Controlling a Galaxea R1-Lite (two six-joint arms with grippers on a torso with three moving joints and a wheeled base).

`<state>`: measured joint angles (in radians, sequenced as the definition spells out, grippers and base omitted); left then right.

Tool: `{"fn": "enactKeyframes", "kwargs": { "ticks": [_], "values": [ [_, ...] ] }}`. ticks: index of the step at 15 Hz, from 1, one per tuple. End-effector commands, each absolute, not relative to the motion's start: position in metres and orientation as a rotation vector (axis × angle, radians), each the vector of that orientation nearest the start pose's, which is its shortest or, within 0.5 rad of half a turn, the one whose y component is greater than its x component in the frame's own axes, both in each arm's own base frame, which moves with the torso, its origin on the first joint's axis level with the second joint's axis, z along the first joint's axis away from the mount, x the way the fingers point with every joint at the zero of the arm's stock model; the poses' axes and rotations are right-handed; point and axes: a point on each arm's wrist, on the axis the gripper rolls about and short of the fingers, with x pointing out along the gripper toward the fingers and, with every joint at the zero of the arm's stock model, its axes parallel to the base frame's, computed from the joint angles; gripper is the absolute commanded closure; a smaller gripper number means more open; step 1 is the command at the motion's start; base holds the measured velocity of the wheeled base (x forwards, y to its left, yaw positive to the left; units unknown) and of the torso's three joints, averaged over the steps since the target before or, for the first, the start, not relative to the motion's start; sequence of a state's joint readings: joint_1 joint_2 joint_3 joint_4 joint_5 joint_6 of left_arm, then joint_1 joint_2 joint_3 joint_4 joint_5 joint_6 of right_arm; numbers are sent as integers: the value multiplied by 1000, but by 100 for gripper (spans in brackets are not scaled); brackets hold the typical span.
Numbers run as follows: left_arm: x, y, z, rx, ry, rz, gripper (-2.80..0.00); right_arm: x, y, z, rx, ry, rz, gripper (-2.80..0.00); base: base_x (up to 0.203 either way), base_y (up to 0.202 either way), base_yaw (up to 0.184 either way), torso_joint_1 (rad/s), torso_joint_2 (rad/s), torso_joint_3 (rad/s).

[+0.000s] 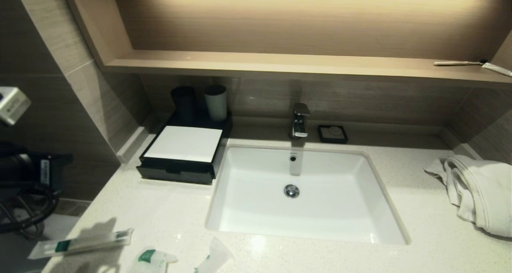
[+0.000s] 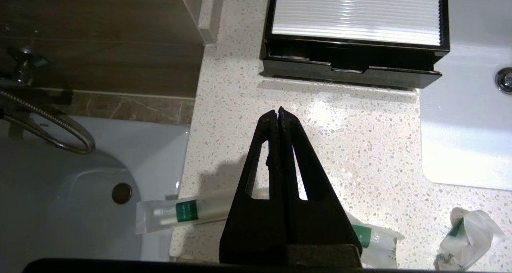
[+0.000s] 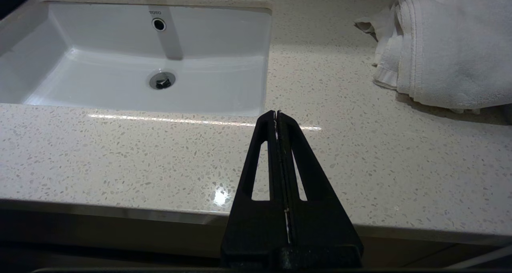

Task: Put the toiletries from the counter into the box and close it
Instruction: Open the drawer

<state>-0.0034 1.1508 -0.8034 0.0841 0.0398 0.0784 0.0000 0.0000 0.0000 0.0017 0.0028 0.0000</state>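
Our left end effector [image 2: 279,113] hangs pressed together and empty over the surface [image 2: 340,145], between the black box [image 2: 352,71], whose drawer looks slightly ajar, and three wrapped toiletries at the near edge: a long toothbrush packet [image 2: 180,215], a green-labelled sachet [image 2: 376,241] and a crumpled wrapper [image 2: 466,235]. Our right end effector [image 3: 277,117], also pressed together, idles near the sink [image 3: 132,65]. We judge the slick packets could slide away, the toothbrush packet already overhanging the edge.

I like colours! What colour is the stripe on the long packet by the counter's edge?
Green, on a clear packet. Left wrist view shows it best.
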Motion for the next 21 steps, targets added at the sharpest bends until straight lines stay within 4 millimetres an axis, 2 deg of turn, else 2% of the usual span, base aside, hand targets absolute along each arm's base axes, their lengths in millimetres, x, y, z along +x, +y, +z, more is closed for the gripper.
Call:
{"fn": "enactKeyframes", "kwargs": {
  "ticks": [1,4,8,13,17,21],
  "values": [
    [182,0,228,75,508,20,0,-23,0,75,0,2,3,0,0,0,0,0,0,0],
    [198,-4,213,69,566,-1,0,-23,0,75,0,2,3,0,0,0,0,0,0,0],
    [212,-14,195,83,608,-42,0,-23,0,75,0,2,3,0,0,0,0,0,0,0],
    [236,-40,166,76,481,-22,0,-23,0,75,0,2,3,0,0,0,0,0,0,0],
    [246,-45,146,29,516,0,0,-23,0,75,0,2,2,0,0,0,0,0,0,0],
    [256,-47,127,21,440,7,0,-23,0,75,0,2,3,0,0,0,0,0,0,0]
  ]
}}
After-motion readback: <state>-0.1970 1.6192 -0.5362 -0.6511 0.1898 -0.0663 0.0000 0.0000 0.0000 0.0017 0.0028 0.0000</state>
